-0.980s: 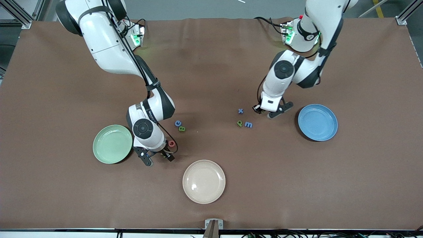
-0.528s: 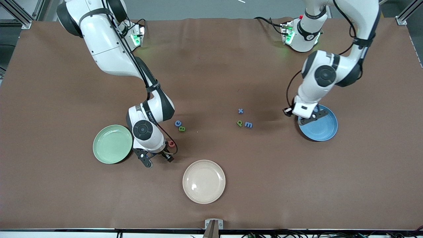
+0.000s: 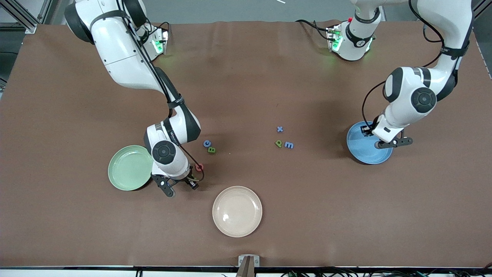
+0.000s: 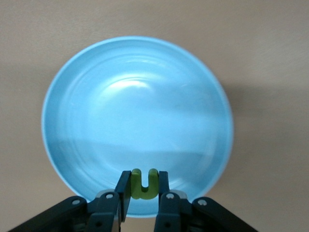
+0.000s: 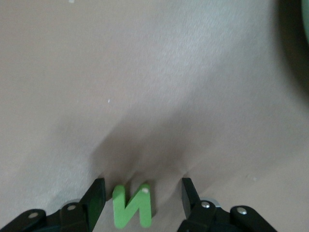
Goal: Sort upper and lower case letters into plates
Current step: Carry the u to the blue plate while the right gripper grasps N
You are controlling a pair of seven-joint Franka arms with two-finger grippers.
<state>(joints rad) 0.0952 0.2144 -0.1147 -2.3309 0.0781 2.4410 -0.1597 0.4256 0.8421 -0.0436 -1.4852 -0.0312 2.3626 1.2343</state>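
The sky blue plate (image 3: 359, 148) lies toward the left arm's end of the table. My left gripper (image 3: 378, 136) hangs over it, shut on a yellow-green lowercase "u" (image 4: 145, 183). The left wrist view shows the gripper (image 4: 145, 181) over the plate's (image 4: 135, 111) rim area. The pale mint green plate (image 3: 128, 169) lies toward the right arm's end. My right gripper (image 3: 180, 186) is low at the table beside it. In the right wrist view this gripper (image 5: 143, 193) is open around a green "N" (image 5: 133, 205), with gaps on both sides.
A red letter (image 3: 199, 167) lies close to the right gripper. A blue "c" (image 3: 207, 143) and a green "B" (image 3: 211, 150) lie farther from the camera. A blue "x" (image 3: 280, 129), a green letter (image 3: 278, 144) and a blue "m" (image 3: 289, 145) sit mid-table. The cream-beige plate (image 3: 237, 211) is nearest the camera.
My left arm has swung from beside the blue "x" to over the sky blue plate. My right gripper has stayed almost in place.
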